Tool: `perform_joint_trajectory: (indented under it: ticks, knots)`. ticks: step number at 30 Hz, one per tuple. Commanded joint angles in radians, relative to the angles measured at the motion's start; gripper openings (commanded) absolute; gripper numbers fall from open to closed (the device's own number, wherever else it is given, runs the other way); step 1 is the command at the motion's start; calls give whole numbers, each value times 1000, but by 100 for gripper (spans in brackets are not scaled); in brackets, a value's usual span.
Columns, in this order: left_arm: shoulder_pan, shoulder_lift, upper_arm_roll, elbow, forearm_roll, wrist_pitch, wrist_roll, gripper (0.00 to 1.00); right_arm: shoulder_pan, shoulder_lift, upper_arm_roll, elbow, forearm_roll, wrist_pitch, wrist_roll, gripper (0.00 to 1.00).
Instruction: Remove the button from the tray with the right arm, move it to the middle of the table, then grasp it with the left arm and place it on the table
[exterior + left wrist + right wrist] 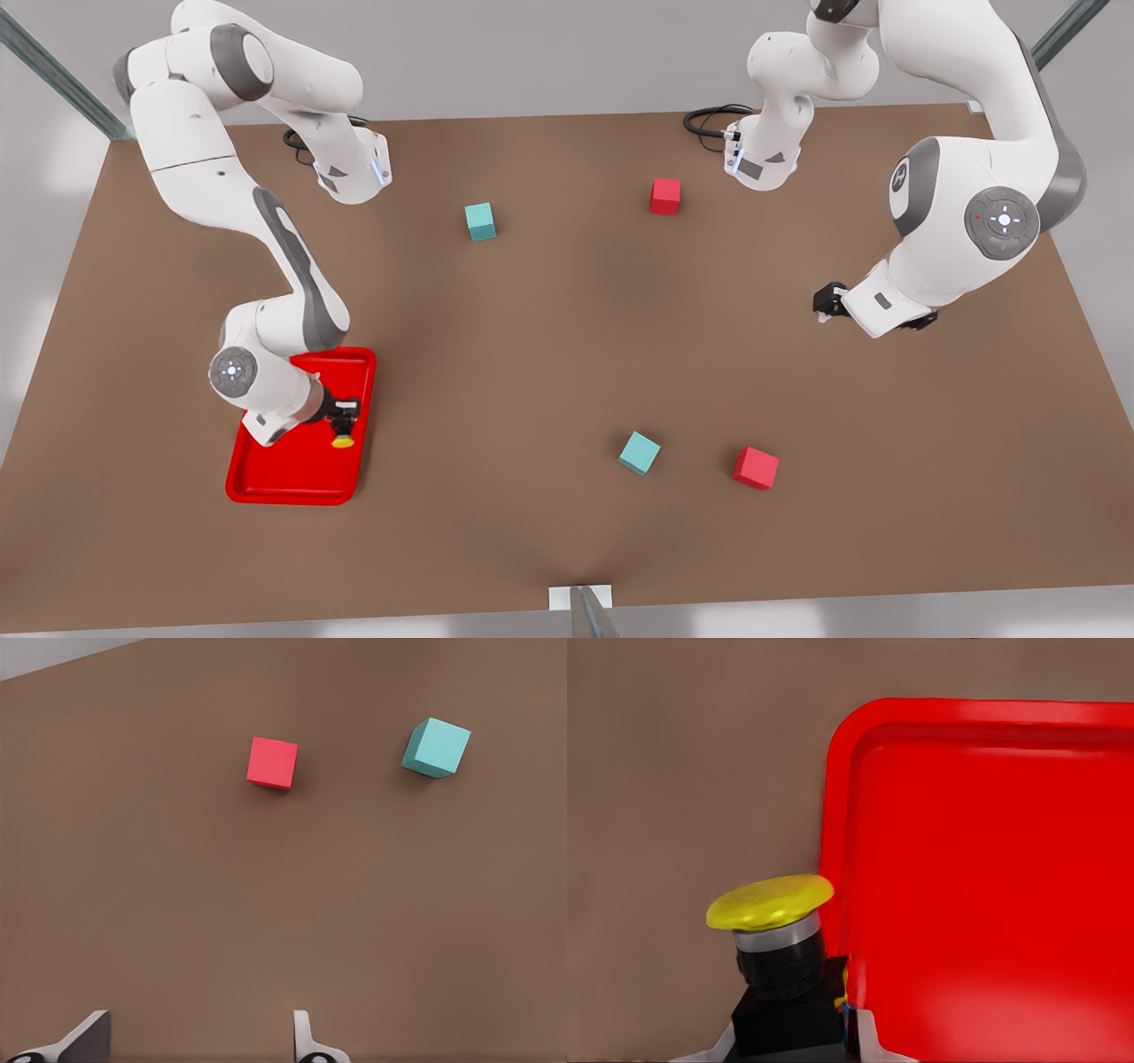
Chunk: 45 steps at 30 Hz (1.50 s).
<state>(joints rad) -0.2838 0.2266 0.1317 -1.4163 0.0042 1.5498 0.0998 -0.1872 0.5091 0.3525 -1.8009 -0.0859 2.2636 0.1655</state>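
My right gripper (343, 415) is squeezing the boxy black button (343, 434) with its round yellow cap, over the shiny red tray (292, 483). My left gripper (826, 301) is waiting, fingers apart, above the flat brown table (549, 354).

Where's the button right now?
The button sits in the right arm's tool, over the tray's edge nearest the table centre, on the front view's lower left; the right wrist view shows its yellow cap beside the rim.
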Motion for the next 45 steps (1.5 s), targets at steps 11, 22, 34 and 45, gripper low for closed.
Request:
perform_joint_trajectory:
  ticks: [11,22,34,45]
  knots:
    - [-2,0,0,0,2,-2,0,100,526,175,45,411,-9,-226,903,41]
    - [-2,0,0,0,2,0,0,100,899,649,-144,974,5,-187,1356,42]
    - [-2,2,0,0,2,1,0,100,917,687,-152,974,5,-147,1347,100]
    - [-236,272,-1,100,-22,199,-828,100,569,307,-41,953,75,-720,680,100]
